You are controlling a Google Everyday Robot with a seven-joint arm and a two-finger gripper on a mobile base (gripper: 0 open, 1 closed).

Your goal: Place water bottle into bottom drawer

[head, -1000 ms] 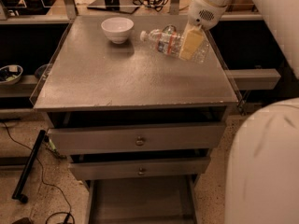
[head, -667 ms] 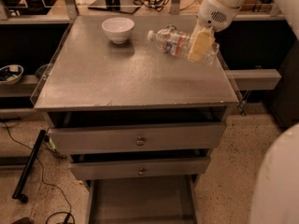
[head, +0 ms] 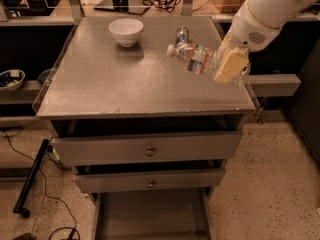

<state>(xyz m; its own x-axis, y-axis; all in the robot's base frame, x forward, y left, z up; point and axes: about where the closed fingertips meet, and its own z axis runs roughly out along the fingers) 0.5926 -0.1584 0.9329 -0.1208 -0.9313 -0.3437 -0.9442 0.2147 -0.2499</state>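
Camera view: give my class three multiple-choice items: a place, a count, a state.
1. The white bowl stands: A on the tabletop, far-left part; B on the floor; C on a chair.
2. Drawer fronts showing a knob: A one; B two; C four.
3. The gripper is: A open over the bowl; B shut on the water bottle above the tabletop's right edge; C down at the floor.
Answers: 1 A, it rests on the top; 2 B, both upper fronts have one; 3 B, it clamps the tilted bottle.
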